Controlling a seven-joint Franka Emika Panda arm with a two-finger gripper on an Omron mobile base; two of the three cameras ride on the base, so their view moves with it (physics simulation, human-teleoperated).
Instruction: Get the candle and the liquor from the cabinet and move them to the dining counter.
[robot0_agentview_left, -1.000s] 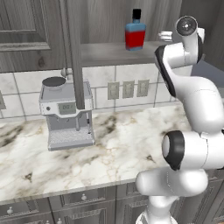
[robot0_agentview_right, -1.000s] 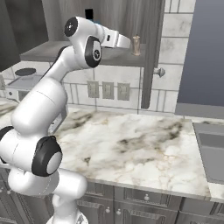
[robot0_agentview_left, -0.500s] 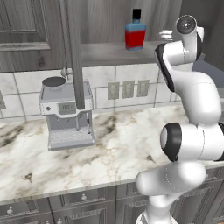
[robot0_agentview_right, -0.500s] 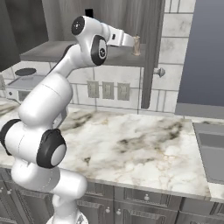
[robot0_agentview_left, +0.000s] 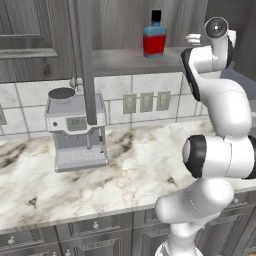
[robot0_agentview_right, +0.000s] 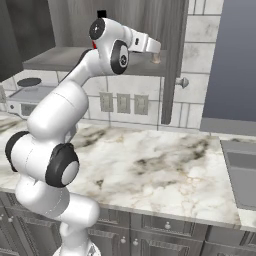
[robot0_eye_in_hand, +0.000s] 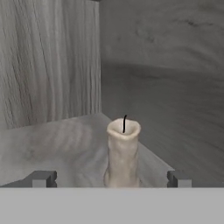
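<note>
We saw the candle (robot0_eye_in_hand: 124, 151) standing upright on the floor of the open cabinet (robot0_eye_in_hand: 52, 57), near the corner where the side wall meets the back. It was a pale, lumpy stub with a short black wick. In the hand view the gripper (robot0_eye_in_hand: 111, 178) faced it squarely, and the two dark fingertips (robot0_eye_in_hand: 41, 178) stood wide apart, one on each side of the candle, neither touching it. The candle sat between them, a little right of the middle, and nothing was held.

From the right base view we saw the gripper (robot0_agentview_right: 154, 48) reaching level into the cabinet (robot0_agentview_right: 65, 57) above the shelf, with the candle (robot0_agentview_right: 156, 59) just beneath its tip, close beside the edge of the open door (robot0_agentview_right: 172, 55).

From the left base view we saw the bottle of liquor (robot0_agentview_left: 155, 37) standing upright on the same shelf, blue above and red below with a black cap. It was apart from the hand, which came in from the right at about the height of its shoulder.

Below the cabinet lay the marble worktop (robot0_agentview_left: 125, 170), with a coffee machine (robot0_agentview_left: 76, 131) on its left part against the tiled wall. The sink (robot0_agentview_right: 242, 172) lay at the far right in the right base view.
</note>
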